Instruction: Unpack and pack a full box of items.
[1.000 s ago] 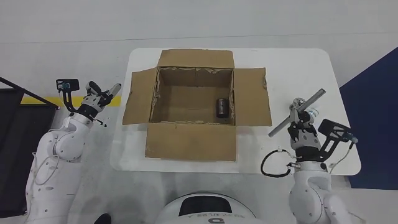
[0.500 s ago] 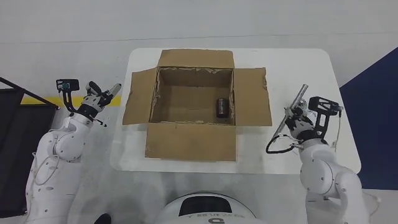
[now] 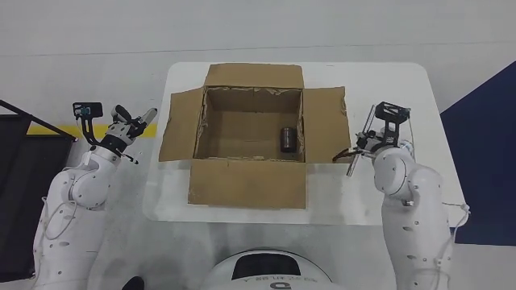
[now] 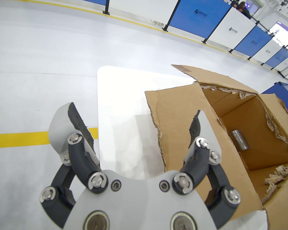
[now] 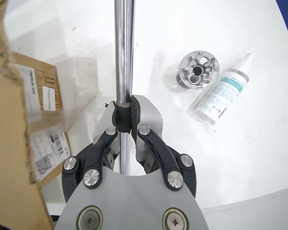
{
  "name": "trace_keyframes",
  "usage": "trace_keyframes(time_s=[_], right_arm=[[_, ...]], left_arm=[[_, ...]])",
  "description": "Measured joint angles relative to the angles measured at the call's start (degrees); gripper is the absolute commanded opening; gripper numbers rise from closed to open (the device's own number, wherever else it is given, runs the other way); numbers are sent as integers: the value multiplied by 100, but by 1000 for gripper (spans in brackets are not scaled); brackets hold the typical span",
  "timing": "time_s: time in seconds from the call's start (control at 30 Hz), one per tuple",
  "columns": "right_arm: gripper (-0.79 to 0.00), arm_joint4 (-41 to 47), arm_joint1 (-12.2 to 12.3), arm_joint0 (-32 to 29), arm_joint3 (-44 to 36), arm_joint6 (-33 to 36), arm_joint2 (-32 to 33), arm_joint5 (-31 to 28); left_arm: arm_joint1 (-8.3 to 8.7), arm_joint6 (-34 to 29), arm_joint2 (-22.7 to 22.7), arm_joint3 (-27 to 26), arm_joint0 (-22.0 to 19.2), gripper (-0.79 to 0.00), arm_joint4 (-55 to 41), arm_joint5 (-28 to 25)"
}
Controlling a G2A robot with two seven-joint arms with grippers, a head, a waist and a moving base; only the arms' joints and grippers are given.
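An open cardboard box [image 3: 242,179] stands mid-table with its flaps spread out. A dark metal cylinder [image 3: 288,138] lies inside by the right wall, and it is also in the left wrist view [image 4: 240,140]. My right gripper [image 5: 126,111] is shut on a shiny steel rod [image 5: 123,48]. From above, the rod [image 3: 368,125] is held just beside the box's right flap [image 3: 326,125]. My left gripper [image 4: 134,111] is open and holds nothing. It hangs off the table's left edge [image 3: 143,119], facing the box [image 4: 182,111].
On the white table [image 5: 206,13] to the right of the rod lie a grey metal spool [image 5: 198,71] and a white bottle [image 5: 220,92], side by side. A labelled box flap [image 5: 9,120] and a clear plastic film [image 5: 79,77] are close by the rod's other side.
My right arm has lowered the rod and carried it left towards the box's right flap, and the rod now lies closer to the flap's edge. The left arm has not moved.
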Motion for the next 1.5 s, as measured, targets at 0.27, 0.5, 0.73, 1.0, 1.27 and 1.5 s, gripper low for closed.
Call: trace_keyframes(time_s=[0.27,0.5,0.73,1.0,1.27,1.5], right_arm=[[-785,-39,6,482,907,128,-76,63],[-785,-119,3,846,1518,279,-134,292],[-779,-345,5,956,1658,399,-175,537],[-736,-467,2,1086,1874,479,-210,662],[-551,-443,-10,1151,2041,410,-239,735],[-563,-276,1,787,1533,228,-61,658]], left_arm=[[0,0,0,0,0,0,0,0],[0,0,0,0,0,0,0,0],[0,0,0,0,0,0,0,0],[0,0,0,0,0,0,0,0],[0,0,0,0,0,0,0,0],[0,0,0,0,0,0,0,0]])
